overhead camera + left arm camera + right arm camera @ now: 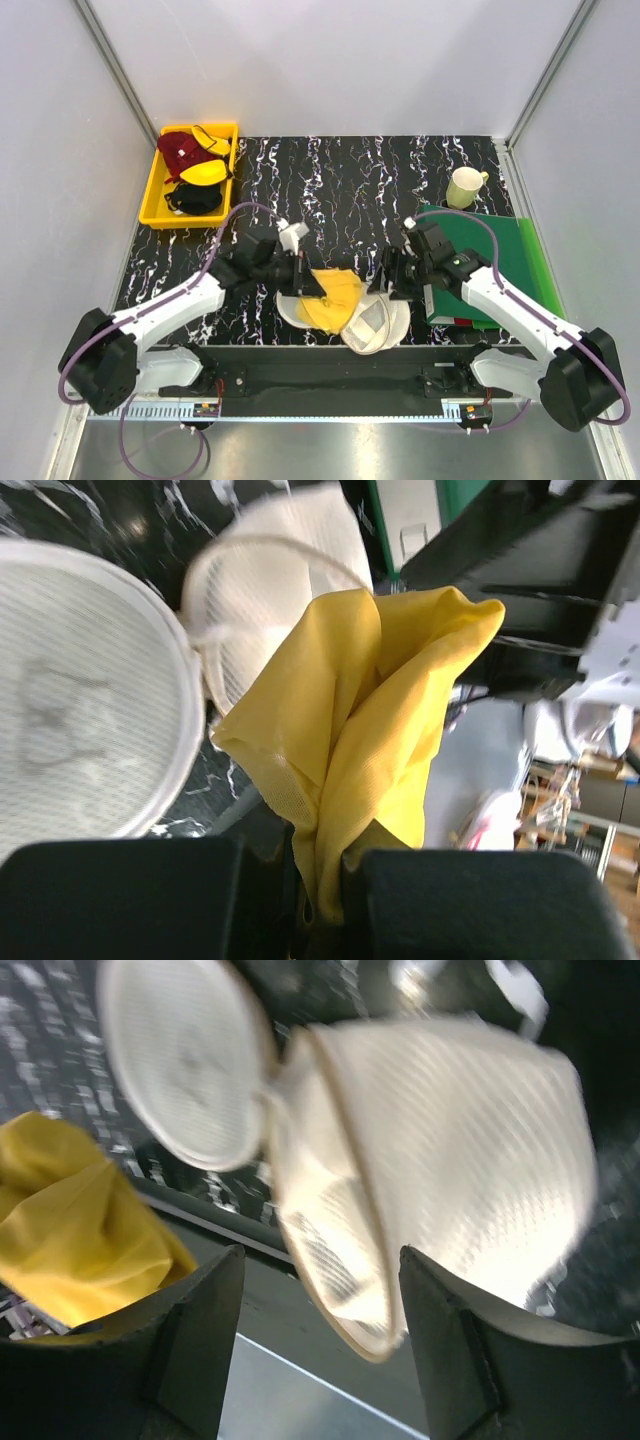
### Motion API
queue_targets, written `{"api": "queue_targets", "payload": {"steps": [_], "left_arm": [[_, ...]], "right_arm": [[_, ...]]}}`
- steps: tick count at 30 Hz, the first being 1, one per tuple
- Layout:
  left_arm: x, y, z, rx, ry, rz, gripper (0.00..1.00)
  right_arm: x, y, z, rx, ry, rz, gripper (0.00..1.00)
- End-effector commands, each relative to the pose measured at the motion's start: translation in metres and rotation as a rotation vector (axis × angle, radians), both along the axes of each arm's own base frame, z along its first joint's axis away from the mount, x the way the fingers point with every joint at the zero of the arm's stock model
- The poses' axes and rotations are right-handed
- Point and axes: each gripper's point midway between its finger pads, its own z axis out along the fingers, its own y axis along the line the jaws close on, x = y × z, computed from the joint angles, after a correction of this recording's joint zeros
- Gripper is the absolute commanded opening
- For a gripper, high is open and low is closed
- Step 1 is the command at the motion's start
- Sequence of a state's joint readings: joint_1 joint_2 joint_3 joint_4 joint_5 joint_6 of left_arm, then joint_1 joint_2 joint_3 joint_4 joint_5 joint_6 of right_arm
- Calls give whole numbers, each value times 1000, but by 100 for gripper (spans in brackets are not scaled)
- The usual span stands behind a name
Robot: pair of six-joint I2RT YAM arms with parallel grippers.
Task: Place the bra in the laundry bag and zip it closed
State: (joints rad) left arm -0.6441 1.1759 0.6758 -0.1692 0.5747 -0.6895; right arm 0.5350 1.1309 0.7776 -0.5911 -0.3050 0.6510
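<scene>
The mustard-yellow bra point(332, 298) hangs from my left gripper point(305, 278), which is shut on a bunch of its fabric point(370, 710) just above the near table edge. The laundry bag point(375, 325) lies open in two cream mesh halves: one flat round half point(80, 710) under the bra, the other dome-shaped half point(460, 1170) tilted up. My right gripper point(320, 1260) is open above the dome half; in the top view it point(392, 285) is at the bag's right side. The bra also shows at the left in the right wrist view point(70, 1230).
A yellow bin point(160, 200) holding dark red, bright yellow and black garments stands at the back left. A pale yellow mug point(465, 187) stands at the back right. A green board point(510, 255) lies under the right arm. The bag overhangs the table's near edge.
</scene>
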Motion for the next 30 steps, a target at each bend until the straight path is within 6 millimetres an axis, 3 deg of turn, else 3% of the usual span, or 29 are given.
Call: {"api": "queue_targets", "payload": {"steps": [1,5,10,19,21,24,30], "left_arm": [[-3,-19,-12,2,8,-28,0],[-12,-31,-25,-2,58,-80,0],[-20,-41,-35,5,87,-102,0],[-23,-50,-48,20,103,-119,0],[-26,-53,-51,20,115,-136,0],[-27,-56,-57,23,126,-144,0],[-24,-66,-68,37,144,-163,0]], "right_arm": [[-17,-20,-12,-93,45,-67,68],[-20,-32,-20,-158,42,-89,57],[-23,-31,-29,-160,54,-84,40],[-23,-23,-39,-121,63,-79,36],[-23,-23,-40,-115,66,-87,26],[-22,-22,-37,-97,58,-107,6],[-18,-19,-15,-41,15,-138,0]]}}
